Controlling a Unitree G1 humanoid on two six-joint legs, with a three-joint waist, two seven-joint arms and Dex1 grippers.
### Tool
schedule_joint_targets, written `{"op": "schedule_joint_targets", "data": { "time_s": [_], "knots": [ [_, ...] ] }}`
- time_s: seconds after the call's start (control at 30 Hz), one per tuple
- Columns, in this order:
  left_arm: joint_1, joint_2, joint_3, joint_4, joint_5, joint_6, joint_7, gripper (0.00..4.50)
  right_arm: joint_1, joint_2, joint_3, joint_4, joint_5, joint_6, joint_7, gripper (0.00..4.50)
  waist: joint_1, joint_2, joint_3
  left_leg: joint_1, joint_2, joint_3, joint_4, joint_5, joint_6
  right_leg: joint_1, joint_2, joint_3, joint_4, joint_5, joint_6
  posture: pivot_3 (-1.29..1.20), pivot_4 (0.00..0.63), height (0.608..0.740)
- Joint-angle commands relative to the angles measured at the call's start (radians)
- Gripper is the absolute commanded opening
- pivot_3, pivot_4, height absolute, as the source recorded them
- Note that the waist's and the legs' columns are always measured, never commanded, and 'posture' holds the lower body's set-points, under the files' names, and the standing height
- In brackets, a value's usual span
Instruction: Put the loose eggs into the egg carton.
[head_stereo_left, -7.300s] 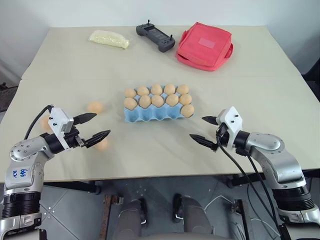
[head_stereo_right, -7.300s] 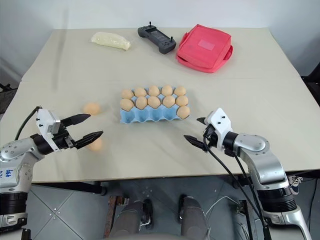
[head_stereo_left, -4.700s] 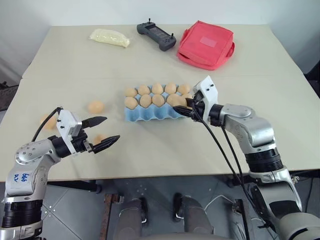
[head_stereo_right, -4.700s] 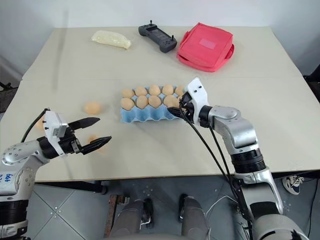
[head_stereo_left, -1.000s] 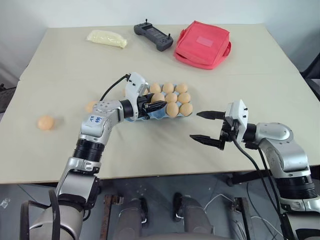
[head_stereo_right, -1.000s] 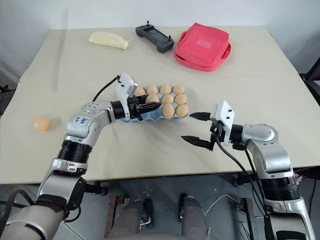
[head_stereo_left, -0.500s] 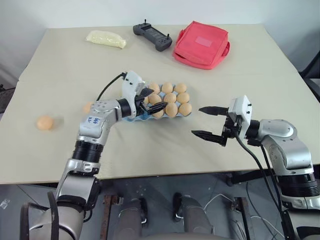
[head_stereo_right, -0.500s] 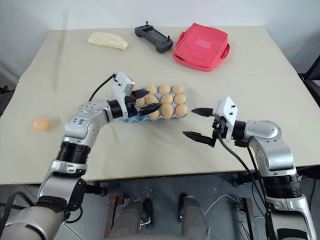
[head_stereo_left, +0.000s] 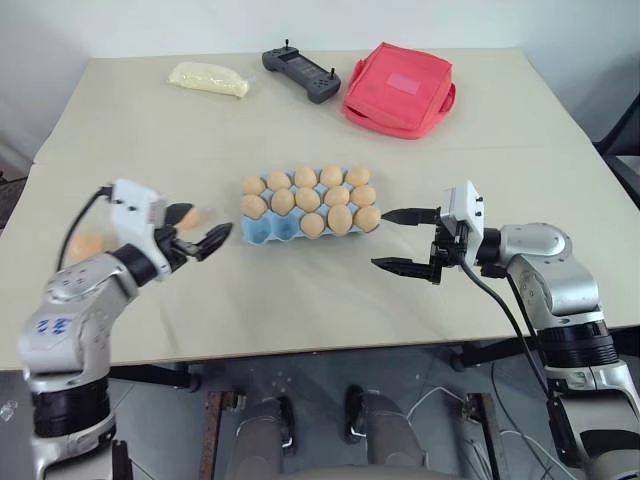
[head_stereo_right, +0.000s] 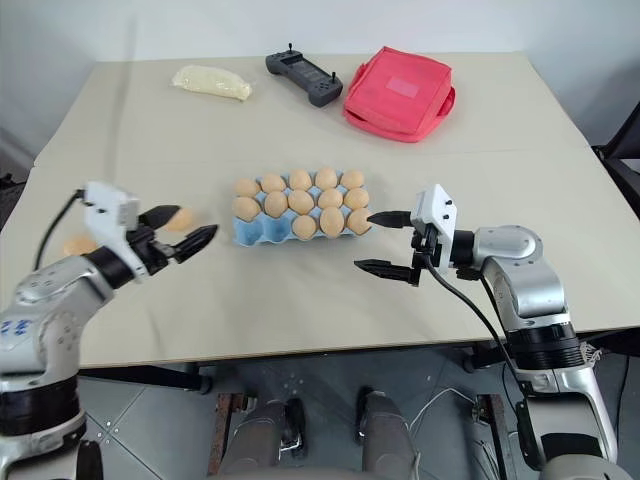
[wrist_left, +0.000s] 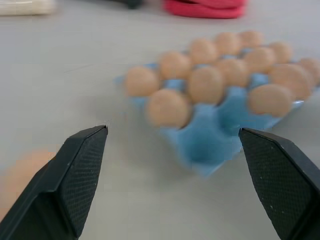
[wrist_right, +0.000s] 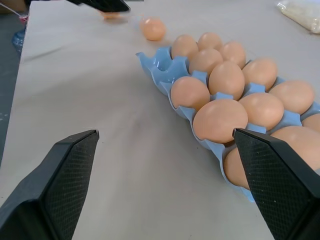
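Note:
The light blue egg carton (head_stereo_left: 266, 231) sits mid-table, full of tan eggs except for two bare cups at its front left. One loose egg (head_stereo_left: 189, 217) lies left of the carton, partly behind my left gripper (head_stereo_left: 203, 228), which hovers open and empty just in front of it. A second loose egg (head_stereo_left: 85, 246) peeks out behind my left forearm. My right gripper (head_stereo_left: 380, 238) stands open and empty just off the carton's right end, pointing at it. In the left wrist view the carton (wrist_left: 210, 142) is ahead between the fingers (wrist_left: 75, 170).
At the table's far side lie a red fabric pouch (head_stereo_left: 398, 88), a black controller (head_stereo_left: 300, 73) and a pale yellow bag (head_stereo_left: 208, 79). Bare tabletop stretches in front of the carton to the near edge.
My left gripper opened at the carton's front row, left an egg there, then swung back to the left beside the nearer loose egg. The right arm barely shifted.

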Motion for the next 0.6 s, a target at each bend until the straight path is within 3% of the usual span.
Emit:
{"op": "schedule_joint_targets", "data": {
  "time_s": [0.03, 0.33, 0.6],
  "knots": [
    [0.101, -0.008, 0.110, -0.105, -0.035, 0.028, 0.042, 4.47, -0.036, 0.011, 0.002, 0.012, 0.003, -0.028, 0.024, 4.50, -0.002, 0.000, 0.000, 0.000, 0.000, 0.000, 0.000, 0.000, 0.000, 0.000, 0.000, 0.000, 0.000, 0.000, 0.000, 0.00, 0.150, 0.740],
    [0.334, -0.091, 0.257, -0.230, -0.094, 0.050, 0.121, 4.47, -0.072, 0.019, 0.013, 0.058, -0.005, -0.043, 0.054, 4.50, -0.006, 0.000, 0.000, 0.000, 0.006, 0.000, -0.002, -0.002, -0.003, 0.000, 0.000, 0.001, -0.005, 0.002, -0.004, 0.00, 0.150, 0.740],
    [0.169, -0.030, 0.131, -0.099, -0.070, 0.045, 0.157, 4.47, -0.088, 0.036, 0.018, 0.057, -0.009, -0.037, 0.049, 4.50, -0.006, 0.000, 0.000, 0.000, 0.007, 0.000, -0.001, -0.001, -0.004, 0.000, 0.002, 0.000, -0.007, 0.003, -0.007, 0.00, 0.150, 0.740]
  ]
}}
